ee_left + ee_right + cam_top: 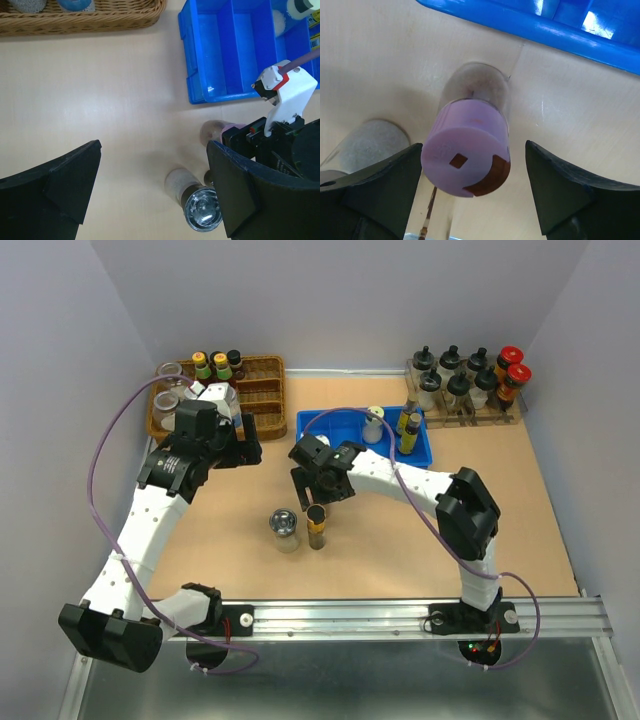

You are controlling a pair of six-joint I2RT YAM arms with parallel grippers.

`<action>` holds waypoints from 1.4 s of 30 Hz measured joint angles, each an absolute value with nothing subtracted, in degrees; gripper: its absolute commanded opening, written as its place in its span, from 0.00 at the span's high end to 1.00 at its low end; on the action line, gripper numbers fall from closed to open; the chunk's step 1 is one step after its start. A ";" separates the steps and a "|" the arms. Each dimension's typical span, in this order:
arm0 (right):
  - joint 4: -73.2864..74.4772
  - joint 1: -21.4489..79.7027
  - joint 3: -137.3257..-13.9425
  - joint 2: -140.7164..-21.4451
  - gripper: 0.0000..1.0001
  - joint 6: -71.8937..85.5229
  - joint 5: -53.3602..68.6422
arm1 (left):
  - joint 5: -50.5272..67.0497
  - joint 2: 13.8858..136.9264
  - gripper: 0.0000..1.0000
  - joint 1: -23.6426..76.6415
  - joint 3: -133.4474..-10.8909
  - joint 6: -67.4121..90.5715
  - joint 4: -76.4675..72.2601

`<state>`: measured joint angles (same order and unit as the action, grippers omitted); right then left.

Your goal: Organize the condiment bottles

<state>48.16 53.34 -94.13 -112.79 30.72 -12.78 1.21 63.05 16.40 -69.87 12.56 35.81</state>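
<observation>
From above, the right hand [317, 502] covers the lid of the pink-lidded jar [317, 534], so only its lower part shows. In the right wrist view the silver-lidded jar [366, 142] is blurred and half hidden behind a finger [375, 190]. In the left wrist view the basket [85, 19] and blue tray [200, 65] are cut off by the picture's edge.

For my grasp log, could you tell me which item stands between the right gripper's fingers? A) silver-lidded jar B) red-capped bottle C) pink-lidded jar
C: the right wrist view shows the pink-lidded jar standing inside the open right gripper, with a clear gap only on the right side.
</observation>
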 measured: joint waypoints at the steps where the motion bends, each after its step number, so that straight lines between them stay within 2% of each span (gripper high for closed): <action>1: 47.99 53.34 -94.13 -113.12 0.21 30.70 -12.95 | 1.21 63.05 0.01 16.40 -69.84 12.56 35.83; 3: 47.66 53.34 -94.26 -113.71 0.24 30.63 -13.28 | 1.21 63.05 0.01 16.40 -69.84 12.56 35.83; 6: 47.42 53.34 -94.41 -114.08 0.40 30.50 -14.02 | 1.21 63.02 0.01 16.40 -69.76 12.53 35.79; 7: 47.40 53.34 -94.50 -114.08 0.62 30.48 -14.24 | 1.21 63.02 0.01 16.40 -69.71 12.53 35.81; 9: 47.37 53.32 -95.20 -114.10 0.67 30.26 -14.87 | 1.26 63.02 0.01 16.40 -69.58 12.51 35.77; 13: 46.76 53.23 -95.96 -114.10 0.99 29.74 -15.09 | 1.30 63.02 0.01 16.36 -69.06 12.45 35.81; 21: 46.96 52.88 -95.96 -112.95 0.99 28.69 -15.20 | 1.43 63.05 0.01 16.34 -69.04 11.70 35.79; 35: 55.57 51.22 -100.03 -99.98 1.00 28.03 -19.88 | 2.98 64.29 0.01 16.25 -69.04 10.72 35.77; 42: 55.44 39.11 -99.68 -98.21 1.00 25.96 -23.18 | 5.85 64.75 0.01 16.12 -69.04 10.57 35.33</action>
